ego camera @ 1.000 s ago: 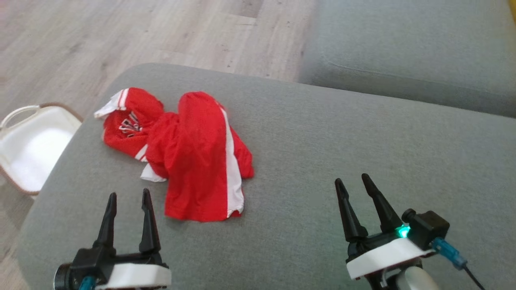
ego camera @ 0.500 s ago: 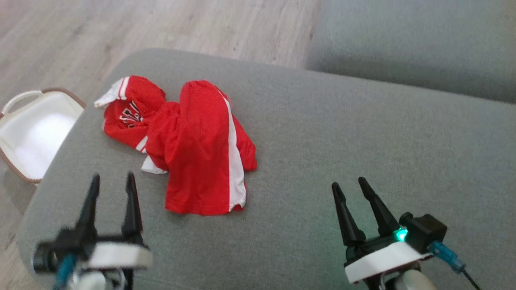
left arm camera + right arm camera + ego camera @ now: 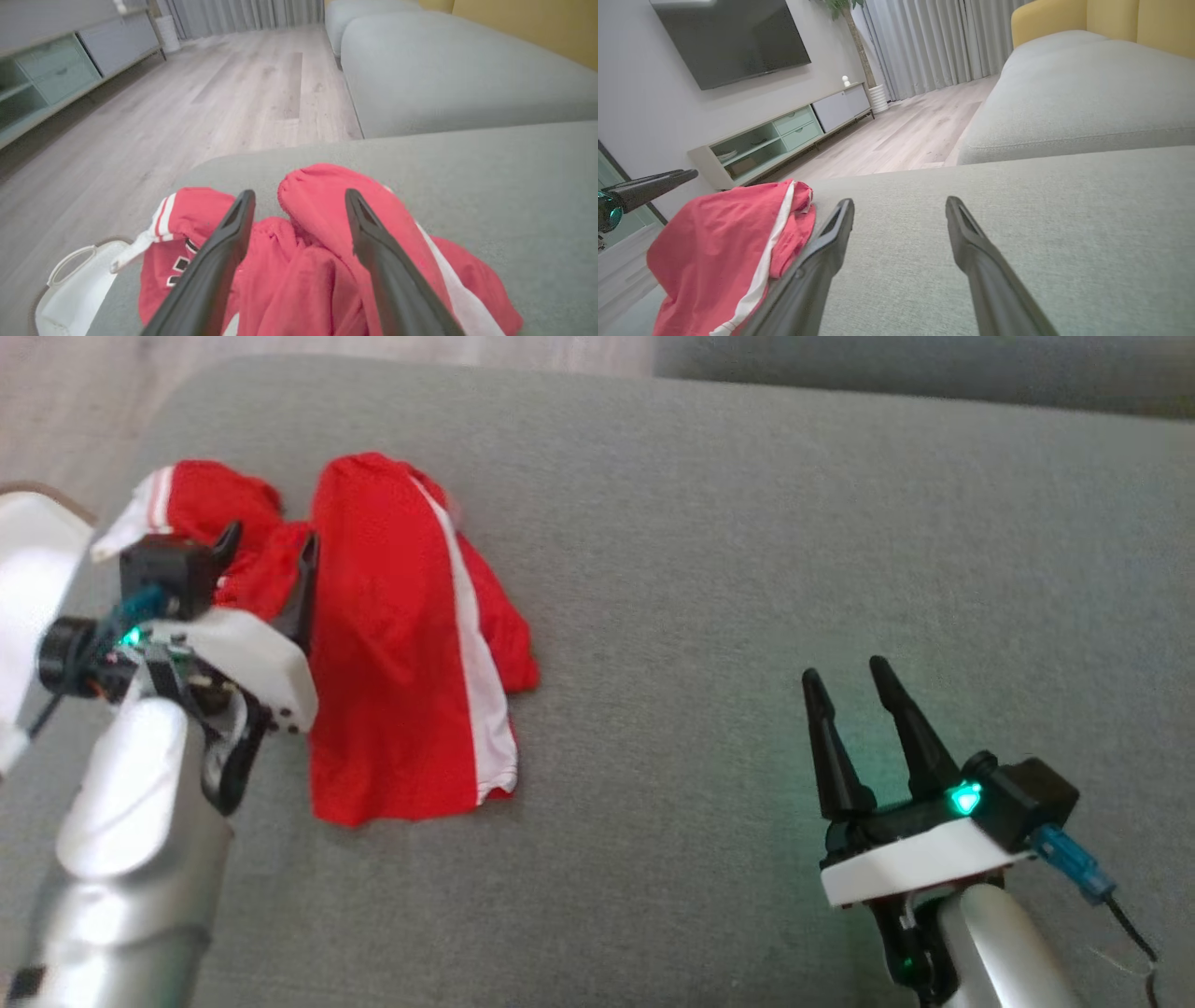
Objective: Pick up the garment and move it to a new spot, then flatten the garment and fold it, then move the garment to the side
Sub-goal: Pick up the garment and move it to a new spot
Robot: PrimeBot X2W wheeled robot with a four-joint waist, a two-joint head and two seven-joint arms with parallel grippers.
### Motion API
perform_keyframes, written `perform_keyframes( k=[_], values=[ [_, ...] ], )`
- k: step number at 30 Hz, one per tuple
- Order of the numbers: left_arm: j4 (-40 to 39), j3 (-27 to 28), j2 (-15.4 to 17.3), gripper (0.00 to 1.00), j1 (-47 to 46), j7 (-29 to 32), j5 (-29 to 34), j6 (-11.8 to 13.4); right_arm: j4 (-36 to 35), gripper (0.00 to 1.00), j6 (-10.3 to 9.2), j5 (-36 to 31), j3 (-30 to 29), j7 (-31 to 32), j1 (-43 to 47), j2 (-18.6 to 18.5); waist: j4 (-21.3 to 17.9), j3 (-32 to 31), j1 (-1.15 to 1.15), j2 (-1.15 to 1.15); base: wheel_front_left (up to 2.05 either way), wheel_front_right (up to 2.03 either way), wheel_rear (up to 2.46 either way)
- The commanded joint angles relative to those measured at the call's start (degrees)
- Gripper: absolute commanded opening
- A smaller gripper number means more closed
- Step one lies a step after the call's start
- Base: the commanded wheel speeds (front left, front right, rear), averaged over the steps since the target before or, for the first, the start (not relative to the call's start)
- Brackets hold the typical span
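My left gripper, jaws spread, hovers over the crumpled red-and-white mesh garment at far left; my right gripper, likewise spread, near right.

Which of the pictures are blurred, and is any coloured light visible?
Head view: motion blur, strongest on the left gripper; green glow tints the sofa by the right gripper. Left wrist view: jaws soft, garment clearer. Right wrist view: sharpest.

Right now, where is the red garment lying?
In the head view the red garment lies crumpled on the left part of the grey cushion, right by the open left hand and near the white basket.
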Motion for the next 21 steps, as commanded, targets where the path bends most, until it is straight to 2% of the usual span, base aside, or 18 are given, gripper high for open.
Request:
perform_keyframes(
  k=[1,9,13,14,15,21],
  values=[
    [-0.7,1.4,3.2,1.00,-3.2,0.8,-0.3,0.1,-2.0,1.00,-0.04,-0.4,1.1,-0.6,-2.0,-0.3,-1.8,1.8,-0.01,0.00,0.00,0.00,0.00],
    [8.0,-4.5,6.2,1.00,-8.6,7.0,-8.6,0.1,-2.4,1.00,-0.04,-0.4,1.2,-0.6,-3.4,-0.3,-4.4,4.1,-0.01,0.00,0.00,0.00,0.00],
    [10.8,-7.2,6.5,1.00,-8.9,8.9,-12.8,0.1,-2.4,1.00,-0.04,-0.4,1.2,-0.6,-3.6,-0.3,-5.1,4.3,-0.01,0.00,0.00,0.00,0.00],
    [11.2,-7.9,6.5,0.42,-8.9,9.3,-13.9,0.1,-2.4,1.00,-0.04,-0.4,1.2,-0.6,-3.6,-0.3,-5.2,4.2,-0.01,0.00,0.00,0.00,0.00],
    [11.3,-8.7,6.6,0.00,-8.9,9.4,-14.9,0.1,-2.4,1.00,-0.04,-0.4,1.2,-0.6,-3.6,-0.3,-5.3,4.2,-0.01,0.00,0.00,0.00,0.00],
    [11.0,-9.8,7.9,0.00,-10.2,3.9,-18.3,0.1,-2.3,1.00,-0.04,-0.6,1.2,-0.6,-3.5,-0.3,-5.8,3.3,-0.01,0.00,0.00,0.00,0.00]
  ],
)
